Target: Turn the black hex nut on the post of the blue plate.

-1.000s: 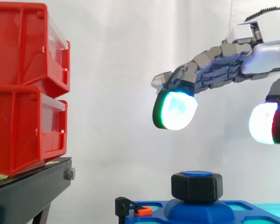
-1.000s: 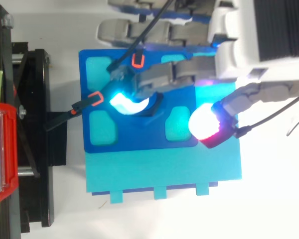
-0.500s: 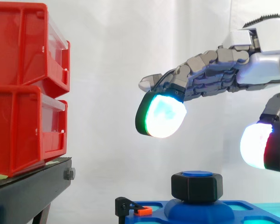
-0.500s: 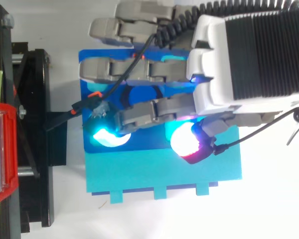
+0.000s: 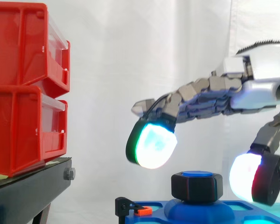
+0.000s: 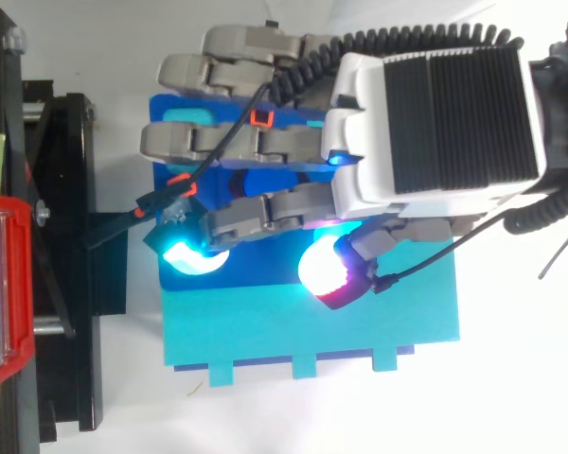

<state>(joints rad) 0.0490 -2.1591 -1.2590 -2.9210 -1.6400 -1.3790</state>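
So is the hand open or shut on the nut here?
Open: the hand's fingers stretch above the black hex nut, pads clear of it.

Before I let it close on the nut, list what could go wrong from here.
1. The hand is open, and its fingertips hang above and left of the black hex nut, while the thumb pad sits beside it on the right: closing may catch only the nut's top edge and slip.
2. A fingertip hovers near the orange clip at the edge of the blue plate; descending could knock it.
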